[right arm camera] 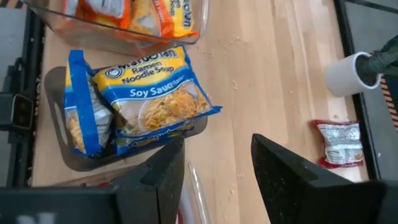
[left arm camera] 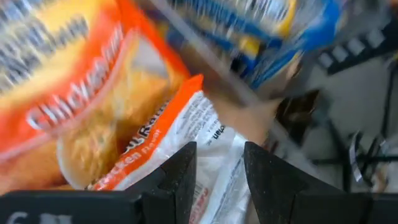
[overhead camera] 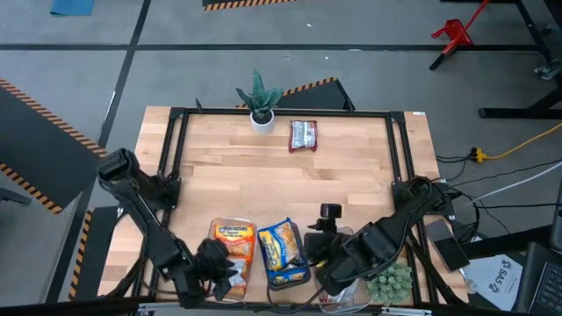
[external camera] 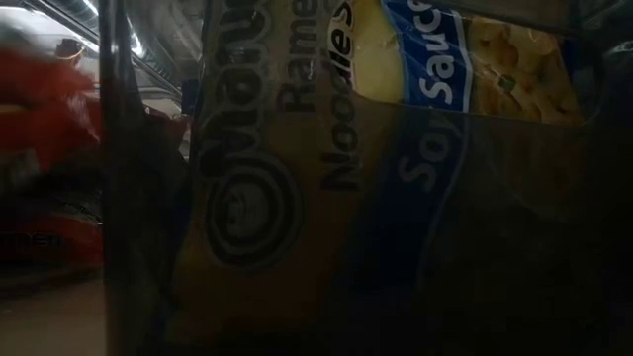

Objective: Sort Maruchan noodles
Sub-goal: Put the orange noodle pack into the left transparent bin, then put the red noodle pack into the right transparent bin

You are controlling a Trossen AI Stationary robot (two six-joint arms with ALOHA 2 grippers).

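Orange noodle packets (overhead camera: 233, 244) lie in a clear bin near the table's near edge. Blue-and-yellow packets (overhead camera: 283, 254) fill a second bin to their right, also in the right wrist view (right arm camera: 155, 93). One red-and-silver packet (overhead camera: 303, 134) lies flat on the far part of the table. My left gripper (overhead camera: 219, 266) is at the orange bin, open, its fingers (left arm camera: 180, 180) on either side of an orange packet's white end (left arm camera: 214, 140). My right gripper (overhead camera: 318, 250) hovers open just right of the blue-and-yellow bin, holding nothing. My left gripper (left arm camera: 221, 168) has its fingertips on either side of the orange packet's white end in the bin. I cannot tell whether they touch it.
A potted plant in a white pot (overhead camera: 260, 110) stands at the far edge, left of the red-and-silver packet. A small green plant (overhead camera: 391, 283) sits at the near right corner. A clear bin's rim (right arm camera: 196, 186) shows under my right gripper. A blue-and-yellow packet (external camera: 376, 148) fills the low view.
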